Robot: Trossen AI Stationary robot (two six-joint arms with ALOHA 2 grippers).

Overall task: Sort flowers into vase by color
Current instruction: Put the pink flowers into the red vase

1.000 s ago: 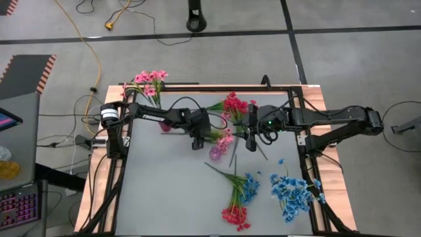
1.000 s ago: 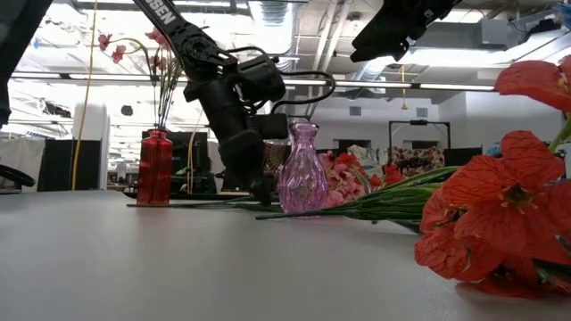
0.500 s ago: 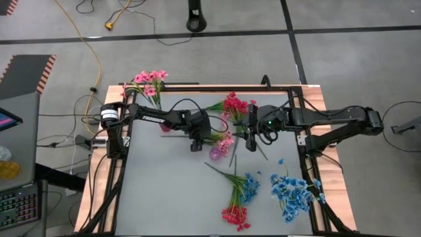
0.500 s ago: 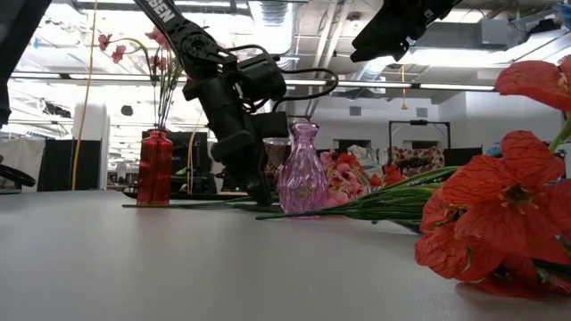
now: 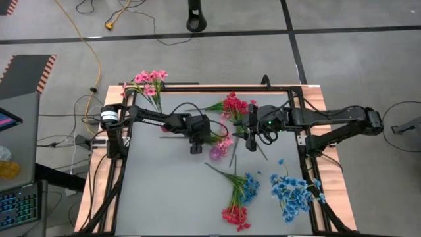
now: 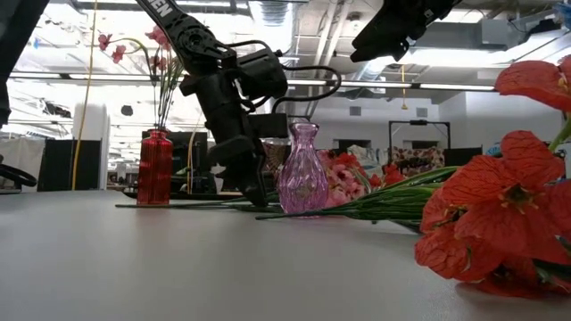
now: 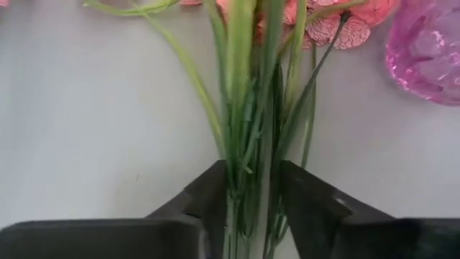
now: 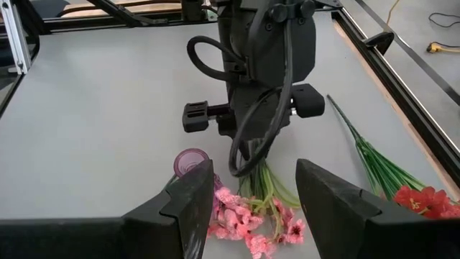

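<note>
- The table (image 5: 164, 197) has a plain grey top inside a dark metal frame with a wooden edge, and it stands on a grey floor crossed by dark lines, with a yellow cable (image 5: 92, 59) trailing at the left.
- At the table's far left corner a red vase (image 6: 154, 168) holds pink flowers (image 5: 150, 80) upright.
- The left gripper (image 7: 251, 188) is down at the tabletop just left of the table's middle, its two fingers pressed against both sides of a bundle of green stems (image 7: 251, 122); these belong to a pink sprig (image 5: 223, 140) lying flat on the surface.
- Just beside that sprig's blossoms stands an empty purple glass vase (image 6: 302, 169), upright.
- Behind it, towards the far edge, a red sprig (image 5: 231, 105) lies on the table.
- The right gripper (image 8: 251, 191) hangs above the table just right of the purple vase, its fingers apart and holding nothing.
- Nearer the front edge lie a red and blue bunch (image 5: 238, 197) and, to its right, a blue bunch (image 5: 291, 191), both flat on the surface.
- In the low view red blossoms (image 6: 500, 214) fill the right foreground, and beyond the table an open office room shows with ceiling lights and ducts.
</note>
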